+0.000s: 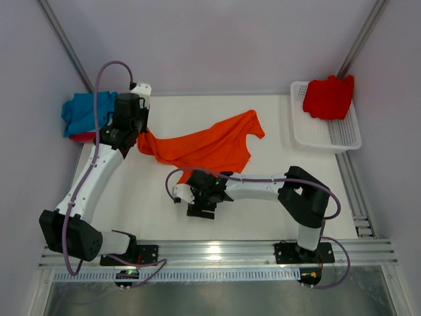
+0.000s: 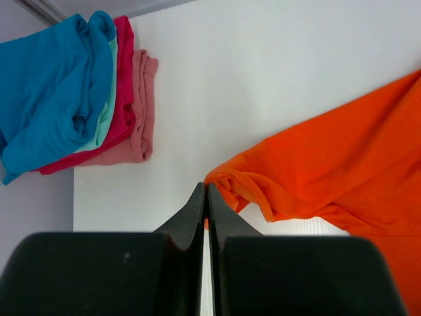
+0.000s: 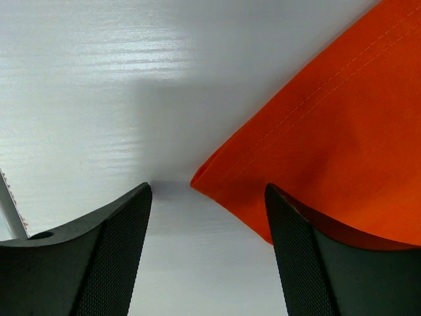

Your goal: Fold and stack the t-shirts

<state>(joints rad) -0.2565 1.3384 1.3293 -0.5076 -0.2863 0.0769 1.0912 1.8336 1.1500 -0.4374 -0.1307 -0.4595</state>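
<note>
A bright orange t-shirt [image 1: 210, 145] lies spread out and rumpled in the middle of the table. My left gripper [image 1: 139, 133] is at its left end. In the left wrist view the fingers [image 2: 207, 187] are pressed together with a sliver of the orange cloth [image 2: 316, 158] pinched between them. My right gripper [image 1: 194, 189] is at the shirt's near corner. It is open [image 3: 207, 197] just above the table, with the hemmed orange corner [image 3: 329, 125] between the fingers and under the right one. A red t-shirt [image 1: 327, 97] lies bunched in the basket.
A stack of folded shirts [image 1: 82, 115] sits at the back left corner, blue on top [image 2: 52, 85], then teal, red and pink [image 2: 141, 105]. A white mesh basket [image 1: 325, 135] stands at the back right. Grey walls enclose the table.
</note>
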